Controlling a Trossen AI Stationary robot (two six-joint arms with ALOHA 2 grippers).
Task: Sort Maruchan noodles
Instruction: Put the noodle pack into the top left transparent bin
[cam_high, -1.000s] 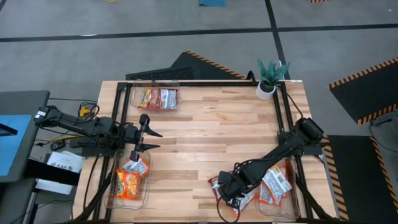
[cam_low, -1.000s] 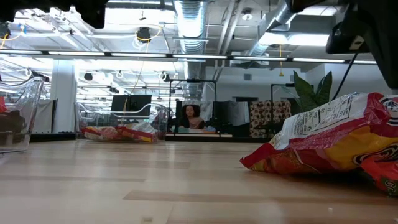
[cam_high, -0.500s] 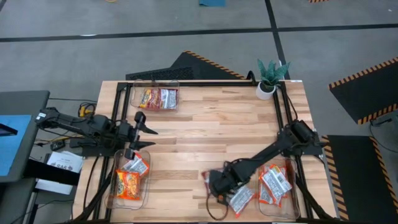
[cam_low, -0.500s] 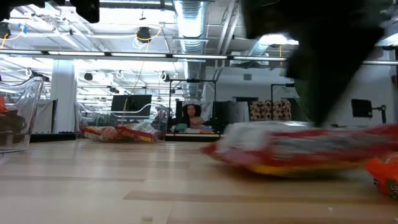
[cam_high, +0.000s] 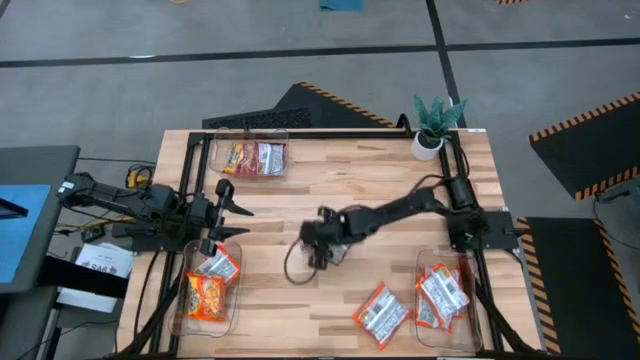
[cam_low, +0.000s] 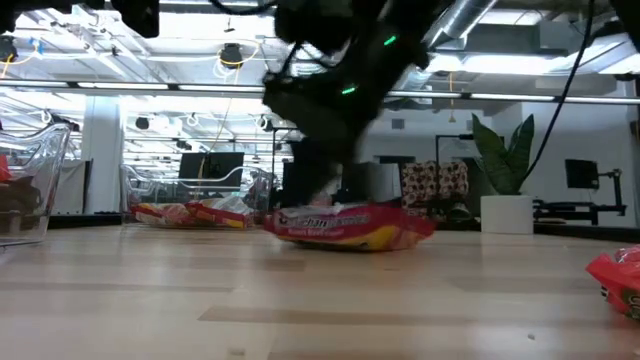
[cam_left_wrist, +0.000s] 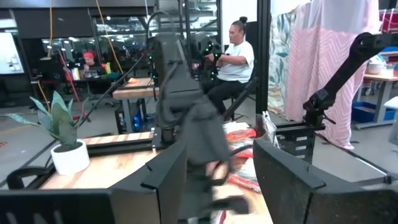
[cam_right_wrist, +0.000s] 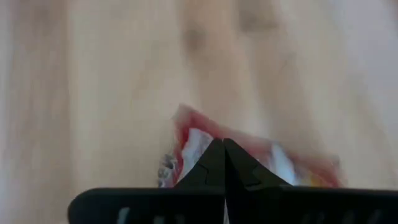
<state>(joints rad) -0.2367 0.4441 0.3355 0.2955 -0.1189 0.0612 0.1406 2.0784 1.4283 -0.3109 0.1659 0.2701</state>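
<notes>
Right gripper (cam_high: 318, 243) at mid wooden counter (cam_high: 380, 190), fingers pinched fully shut on crinkly red-and-silver plastic noodle packet (cam_low: 350, 225), held low over counter. Left gripper (cam_high: 232, 215) near left edge above clear plastic bin (cam_high: 180, 310) w/ orange packets (cam_high: 205, 295), fingers part open, nothing held. Another silver-red packet (cam_high: 381, 314) loose on counter beside right-hand clear bin (cam_high: 425, 335); more in far bin (cam_high: 212, 150).

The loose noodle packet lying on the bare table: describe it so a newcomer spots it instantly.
Start at the wooden table and go to its near right corner, where a clear bin holds packets. Just left of that bin, one silver-white noodle packet with red-orange edges lies tilted on bare wood, the only packet neither in a bin nor held.
</notes>
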